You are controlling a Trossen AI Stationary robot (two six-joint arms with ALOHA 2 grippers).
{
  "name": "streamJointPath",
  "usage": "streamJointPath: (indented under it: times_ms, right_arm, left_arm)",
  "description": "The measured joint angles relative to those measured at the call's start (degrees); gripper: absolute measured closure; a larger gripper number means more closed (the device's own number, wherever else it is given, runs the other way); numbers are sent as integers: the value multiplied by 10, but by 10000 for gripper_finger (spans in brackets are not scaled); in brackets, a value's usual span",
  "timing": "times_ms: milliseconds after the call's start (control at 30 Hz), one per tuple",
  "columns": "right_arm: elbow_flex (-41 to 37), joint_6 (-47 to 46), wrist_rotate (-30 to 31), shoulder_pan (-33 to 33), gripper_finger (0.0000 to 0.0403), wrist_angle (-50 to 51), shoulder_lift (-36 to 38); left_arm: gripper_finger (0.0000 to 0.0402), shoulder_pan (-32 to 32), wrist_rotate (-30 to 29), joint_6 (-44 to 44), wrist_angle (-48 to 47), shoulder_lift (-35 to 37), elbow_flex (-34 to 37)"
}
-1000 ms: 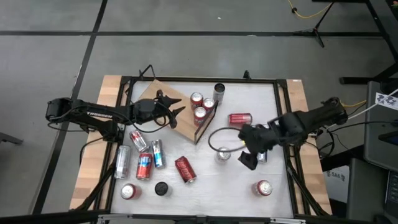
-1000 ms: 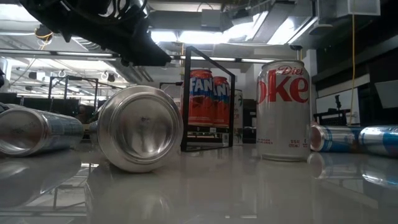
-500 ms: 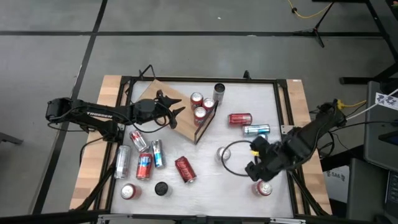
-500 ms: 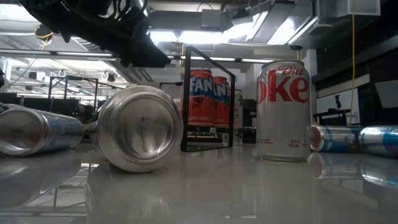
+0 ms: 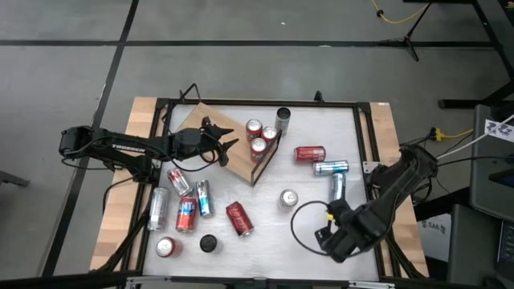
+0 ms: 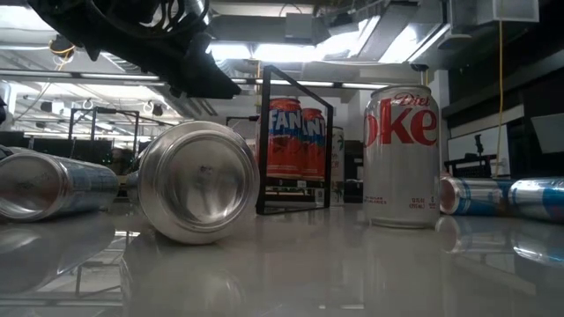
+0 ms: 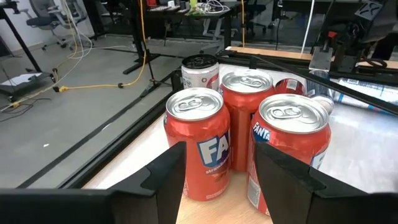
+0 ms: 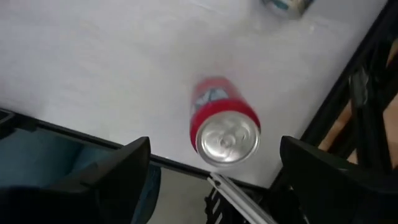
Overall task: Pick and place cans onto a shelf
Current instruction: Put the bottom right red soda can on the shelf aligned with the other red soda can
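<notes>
Right gripper (image 5: 336, 241) well above the white table (image 5: 321, 128) near its front right corner, fingers (image 8: 106, 171) spread wide, nothing between them. Upright red can (image 8: 222, 121) directly beneath, framed by the two fingers, not touched.

Left gripper (image 5: 229, 148) parked over the wooden shelf (image 5: 201, 122) at back left, fingers (image 7: 165, 171) partly apart and empty, pointing at three upright red Fanta cans (image 7: 198, 140) standing close together at the shelf's black-framed end.

Remaining cans on the table: silver Diet Coke can (image 6: 401, 154) upright mid-table, several lying on their sides at left and right. Upright can with a black top (image 5: 208, 242) near the front edge.
</notes>
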State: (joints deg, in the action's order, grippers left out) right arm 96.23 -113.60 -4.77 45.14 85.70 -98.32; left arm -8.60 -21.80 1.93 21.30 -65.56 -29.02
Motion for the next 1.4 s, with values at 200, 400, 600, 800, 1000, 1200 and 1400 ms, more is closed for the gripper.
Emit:
streamJointPath:
  times_ms: [200,400,600,800,1000,1200,1400]
  right_arm:
    - [0,-58,-26,23,52,-6,-32]
    - [0,-95,-26,29,52,-5,-52]
    - [0,-95,-23,28,52,-3,-71]
    - [0,-96,-23,29,52,-1,-88]
    - [0,-94,-24,29,52,10,-103]
    - [0,-94,-23,29,52,32,-104]
    - [-1,-91,1,29,52,32,-104]
  left_arm:
    - [219,0,0,0,0,0,0]
    - [219,0,0,-1,1,0,0]
    - [219,0,0,-1,1,0,0]
    - [219,0,0,-1,1,0,0]
    - [219,0,0,-1,0,0,0]
    - [219,0,0,0,-2,0,0]
    - [219,0,0,0,-2,0,0]
